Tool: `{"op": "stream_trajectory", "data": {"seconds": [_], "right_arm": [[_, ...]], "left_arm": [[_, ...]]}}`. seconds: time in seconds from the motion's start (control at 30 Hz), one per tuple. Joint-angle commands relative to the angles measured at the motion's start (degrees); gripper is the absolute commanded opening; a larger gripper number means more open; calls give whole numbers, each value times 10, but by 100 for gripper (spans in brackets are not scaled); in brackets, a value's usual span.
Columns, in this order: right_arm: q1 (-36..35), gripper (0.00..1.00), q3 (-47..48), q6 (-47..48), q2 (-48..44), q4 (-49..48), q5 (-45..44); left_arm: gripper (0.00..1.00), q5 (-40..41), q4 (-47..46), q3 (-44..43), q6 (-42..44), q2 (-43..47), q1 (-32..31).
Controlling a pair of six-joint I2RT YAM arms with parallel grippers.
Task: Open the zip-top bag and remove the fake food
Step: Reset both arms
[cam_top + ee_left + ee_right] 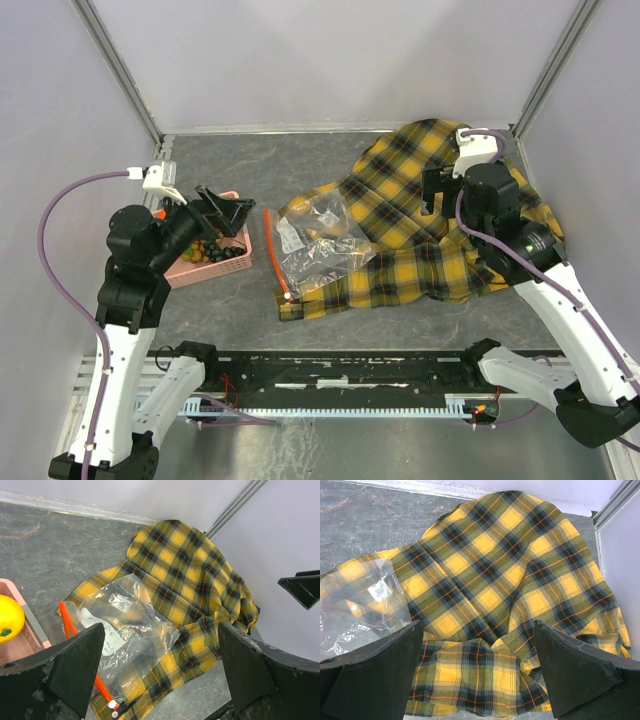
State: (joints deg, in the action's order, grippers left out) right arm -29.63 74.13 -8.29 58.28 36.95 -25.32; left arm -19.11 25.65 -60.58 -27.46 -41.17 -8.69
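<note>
Top external view: the left claw (pixel 225 212) hangs over a pink basket (pixel 190 272) on the left of the grey tabletop (pixel 230 170), its jaws spread wide and gripping nothing. The fake food (pixel 205 250) lies inside this basket, as a cluster of yellow, orange and dark pieces. The zip-top bag (pixel 315 245) lies flat at the centre of the tabletop, just right of the basket and apart from it. Its red-orange zip strip (pixel 277 255) runs along the bag's left edge over bare tabletop. Its right part overlaps the near-left corner of a yellow-black plaid cloth (pixel 420 230). The right claw (pixel 435 190) is poised over the far part of the cloth, likewise released and holding nothing.

Left wrist view: a yellow round fruit (pixel 9 617) rests in the basket at the left edge. The bag lies between the two open fingers, lower down.

Right wrist view: the cloth fills the frame. The bag, with a small white label (pixel 381 590), shows at the left, and the plaid is visible through the plastic.
</note>
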Motion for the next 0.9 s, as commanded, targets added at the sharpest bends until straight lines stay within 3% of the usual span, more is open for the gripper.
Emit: {"op": "stream_trajectory", "data": {"seconds": [0.0,0.33,0.87], "right_arm": [[-4,99,0,21,-12,-11,16],[-4,99,-24,34,-35,-37,124],[-3,99,-30,18,-29,-32,100]], "left_arm": [[99,-8,-20,-16,17,-2,3],[99,-56,-57,-13,5,-4,3],[99,-31,-39,-12,26,2,3]]}}
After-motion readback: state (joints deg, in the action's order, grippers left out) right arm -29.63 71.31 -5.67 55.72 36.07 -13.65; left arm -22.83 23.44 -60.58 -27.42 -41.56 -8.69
